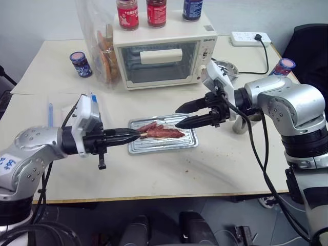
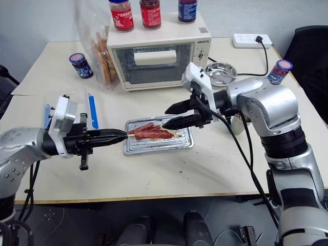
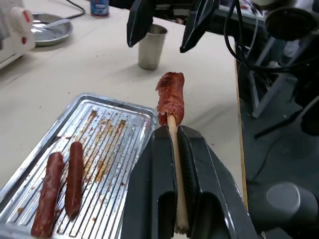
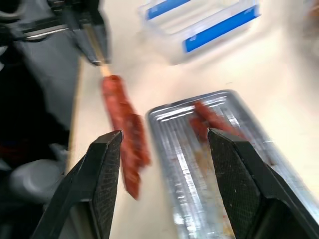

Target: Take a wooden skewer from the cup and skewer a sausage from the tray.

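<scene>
While left gripper (image 1: 134,136) clamps wooden skewer (image 3: 175,164) | sausage (image 1: 165,134) end toward spread right gripper (image 1: 180,116)

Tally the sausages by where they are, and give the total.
Small reddish-brown sausage on the thin pale wooden skewer clamped in the left gripper: 1
Loose reddish-brown sausages lying on the ribbed silver metal tray: 2
Total: 3

The right tool (image 4: 162,186) stands with its fingers (image 4: 102,174) half open. Beyond them a sausage (image 4: 124,134) sits on a wooden skewer (image 4: 103,69) clamped in the left tool (image 4: 94,35). Beside it lies the tray (image 4: 219,169), and farther off a clear plastic box (image 4: 199,25) with blue clips.
</scene>
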Controlling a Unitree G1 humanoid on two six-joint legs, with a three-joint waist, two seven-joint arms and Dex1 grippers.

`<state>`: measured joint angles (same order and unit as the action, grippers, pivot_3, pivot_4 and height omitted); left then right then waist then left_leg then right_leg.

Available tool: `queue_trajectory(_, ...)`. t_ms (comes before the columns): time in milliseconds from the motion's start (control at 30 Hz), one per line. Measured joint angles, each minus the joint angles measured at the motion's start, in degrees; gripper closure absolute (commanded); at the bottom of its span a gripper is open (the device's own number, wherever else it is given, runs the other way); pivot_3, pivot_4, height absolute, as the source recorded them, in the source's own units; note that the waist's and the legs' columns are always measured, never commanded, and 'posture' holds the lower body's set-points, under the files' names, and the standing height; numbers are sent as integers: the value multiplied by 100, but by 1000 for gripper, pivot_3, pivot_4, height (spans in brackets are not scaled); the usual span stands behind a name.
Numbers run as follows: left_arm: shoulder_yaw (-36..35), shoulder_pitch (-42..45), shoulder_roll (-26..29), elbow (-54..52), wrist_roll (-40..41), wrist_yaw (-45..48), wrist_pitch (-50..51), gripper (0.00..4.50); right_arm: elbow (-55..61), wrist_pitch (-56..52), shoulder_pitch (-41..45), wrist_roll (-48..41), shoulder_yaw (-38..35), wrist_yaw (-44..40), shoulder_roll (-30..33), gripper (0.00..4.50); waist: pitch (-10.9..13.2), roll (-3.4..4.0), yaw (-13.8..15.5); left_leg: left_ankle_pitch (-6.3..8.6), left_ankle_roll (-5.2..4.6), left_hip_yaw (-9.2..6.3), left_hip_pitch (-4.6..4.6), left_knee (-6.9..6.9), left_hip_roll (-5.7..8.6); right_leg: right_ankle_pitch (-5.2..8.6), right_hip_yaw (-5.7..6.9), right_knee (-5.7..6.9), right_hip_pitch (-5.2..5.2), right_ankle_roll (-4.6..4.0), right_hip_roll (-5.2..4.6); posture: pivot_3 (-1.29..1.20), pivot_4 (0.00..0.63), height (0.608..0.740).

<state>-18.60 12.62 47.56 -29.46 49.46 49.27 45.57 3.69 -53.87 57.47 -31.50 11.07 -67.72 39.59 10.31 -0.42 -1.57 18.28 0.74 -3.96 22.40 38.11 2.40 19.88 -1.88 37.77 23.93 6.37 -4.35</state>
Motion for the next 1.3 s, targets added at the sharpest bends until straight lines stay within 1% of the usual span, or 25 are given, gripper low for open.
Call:
queue_trajectory(67,-365,-353,-42,-170,116,-239,78,4500,43,16,-21,-7,-76,113,-32,1690,0,0,-1,0,0,0,-1,0,-1,0,1,-1,0,0,1,0,150,740)
queue_trajectory(100,-487,-468,-58,-210,170,-318,95,4500,70,18,-31,-13,-115,145,-42,1514,0,0,-4,0,0,0,-1,0,-1,0,0,1,0,0,1,0,150,740)
queue_trajectory(167,-989,-882,-254,-360,325,-668,149,4500,90,-30,-39,-109,-293,325,-163,1203,0,0,-14,0,0,1,-2,-1,-2,0,0,0,0,0,1,0,150,740)
queue_trajectory(267,-1593,-1249,-585,-378,491,-1236,183,4500,158,-240,-40,-289,-511,579,-330,377,0,0,0,0,1,0,-2,0,-3,0,1,1,0,0,2,0,150,740)
queue_trajectory(333,-1789,-1335,-743,-375,539,-1521,180,4500,274,-251,-51,-325,-535,704,-390,35,0,0,3,0,1,0,-2,1,-2,0,0,0,-1,0,1,0,150,740)
queue_trajectory(500,-2321,-1414,-1558,-271,583,-2699,-80,4500,545,-297,-245,-392,-734,1309,-731,35,-5,-7,10,0,1,0,-2,3,0,0,2,0,-2,0,0,0,150,740)
queue_trajectory(600,-2406,-1245,-1845,102,229,-3383,-418,4500,767,-409,-474,-468,-801,1594,-824,35,-8,-13,18,0,1,0,-3,5,1,0,3,1,-3,0,1,0,150,740)
queue_trajectory(767,-2199,-638,-1976,1048,-558,-4055,-958,4500,1168,-614,-660,-708,-931,1975,-979,35,-11,-18,14,-1,1,0,-3,5,3,0,5,5,-3,0,2,0,150,740)
queue_trajectory(867,-1917,-172,-1982,1725,-945,-4166,-1246,4500,1349,-728,-733,-871,-996,2177,-1017,35,-12,-19,13,-1,1,0,-3,6,4,0,6,6,-3,0,2,0,150,740)
queue_trajectory(967,-1673,105,-1968,2217,-1165,-4115,-1405,4500,1538,-798,-840,-1029,-1096,2346,-1015,35,-14,-22,9,-1,1,0,-3,4,5,0,6,5,-3,0,0,0,150,740)
queue_trajectory(1000,-1591,177,-1962,2363,-1208,-4074,-1437,4050,1580,-827,-875,-1060,-1131,2397,-1014,0,-14,-22,-1,-1,1,0,-2,3,5,0,5,7,-2,0,0,0,150,740)
queue_trajectory(1100,-1399,391,-1939,2759,-1356,-3905,-1552,3376,1665,-869,-927,-1132,-1164,2530,-1006,0,-14,-22,-18,-1,2,0,-3,1,2,0,9,8,0,0,1,0,150,740)
queue_trajectory(1133,-1393,429,-1936,2813,-1369,-3856,-1578,3079,1671,-871,-944,-1151,-1165,2558,-1006,0,-14,-22,-20,-1,2,0,-3,1,2,0,9,8,1,0,1,0,150,740)
queue_trajectory(1167,-1385,440,-1918,2828,-1378,-3805,-1588,2922,1678,-872,-969,-1177,-1169,2593,-1005,0,-14,-22,-21,-1,2,0,-3,1,2,0,9,8,1,0,1,0,150,740)
queue_trajectory(1200,-1373,437,-1873,2825,-1386,-3733,-1600,2663,1701,-872,-1018,-1200,-1174,2639,-1001,0,-14,-22,-19,-1,2,0,-3,1,2,0,9,8,1,0,0,0,150,740)
queue_trajectory(1233,-1374,411,-1815,2808,-1382,-3697,-1590,2465,1718,-872,-1054,-1221,-1176,2663,-994,0,-14,-22,-16,-1,2,0,-2,1,2,0,9,8,1,0,0,0,150,740)
queue_trajectory(1300,-1419,167,-1692,2546,-1344,-3606,-1485,2465,1771,-871,-1121,-1265,-1196,2691,-944,0,-14,-22,-27,-1,2,1,-2,-2,2,0,5,8,0,0,-1,0,150,740)
